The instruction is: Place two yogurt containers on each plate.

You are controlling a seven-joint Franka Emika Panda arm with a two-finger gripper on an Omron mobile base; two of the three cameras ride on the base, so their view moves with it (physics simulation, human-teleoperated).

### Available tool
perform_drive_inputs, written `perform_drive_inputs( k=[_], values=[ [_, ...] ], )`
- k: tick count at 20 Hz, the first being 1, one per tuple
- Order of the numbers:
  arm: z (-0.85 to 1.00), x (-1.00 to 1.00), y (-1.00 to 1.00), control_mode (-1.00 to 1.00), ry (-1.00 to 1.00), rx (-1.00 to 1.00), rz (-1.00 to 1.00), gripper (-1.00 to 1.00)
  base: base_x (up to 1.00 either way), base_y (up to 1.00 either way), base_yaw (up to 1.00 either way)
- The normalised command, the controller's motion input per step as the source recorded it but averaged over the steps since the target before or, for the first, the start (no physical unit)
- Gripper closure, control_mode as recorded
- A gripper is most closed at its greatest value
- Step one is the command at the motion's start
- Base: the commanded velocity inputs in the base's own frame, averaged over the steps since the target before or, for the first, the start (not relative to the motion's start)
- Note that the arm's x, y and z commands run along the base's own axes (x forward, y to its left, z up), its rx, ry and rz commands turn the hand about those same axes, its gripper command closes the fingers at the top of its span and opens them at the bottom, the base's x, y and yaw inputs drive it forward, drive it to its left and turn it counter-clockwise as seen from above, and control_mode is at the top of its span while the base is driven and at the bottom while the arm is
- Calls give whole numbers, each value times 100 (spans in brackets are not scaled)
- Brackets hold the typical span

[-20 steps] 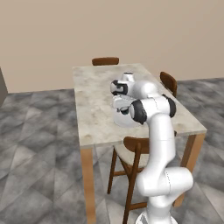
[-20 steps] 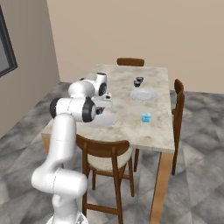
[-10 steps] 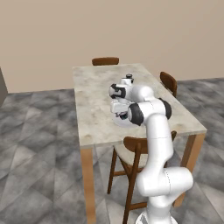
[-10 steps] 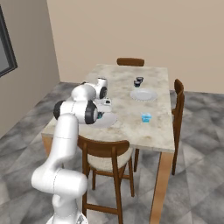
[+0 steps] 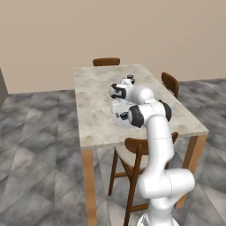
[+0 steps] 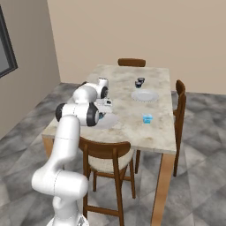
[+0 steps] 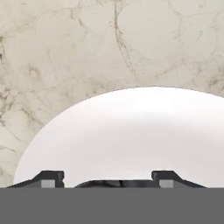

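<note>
My gripper (image 7: 108,178) hangs just above the near white plate (image 7: 131,131), its two fingertips (image 7: 52,177) spread wide. A low dark yogurt container (image 7: 116,183) sits between them on the plate, its edges not clearly touching either tip. From the right base, the gripper (image 6: 106,105) is over this near plate (image 6: 110,121). The second plate (image 6: 144,95) lies farther back, with two dark yogurt containers (image 6: 140,82) just behind it on the table. A light blue yogurt container (image 6: 147,118) stands on the table to the right of the near plate. The gripper (image 5: 117,108) also shows from the left base.
The marble table (image 6: 128,106) has wooden chairs around it: one at the near edge (image 6: 103,152), one at the right side (image 6: 180,95), one at the far end (image 6: 131,62). My own elbow (image 6: 86,114) hangs over the near table edge.
The hand has come down toward the near plate and its jaws have spread wider around the dark cup.
</note>
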Motion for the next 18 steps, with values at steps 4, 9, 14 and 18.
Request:
perform_drive_inputs(
  k=[4,9,14,18],
  values=[
    [-7,4,0,-100,-2,0,0,-100,0,0,0],
    [2,-4,-19,-100,-16,-2,2,-100,0,0,0],
    [14,-23,-16,-100,-27,0,6,-100,0,0,0],
    [26,-1,-19,-100,-28,-8,2,-100,0,0,0]
  ],
)
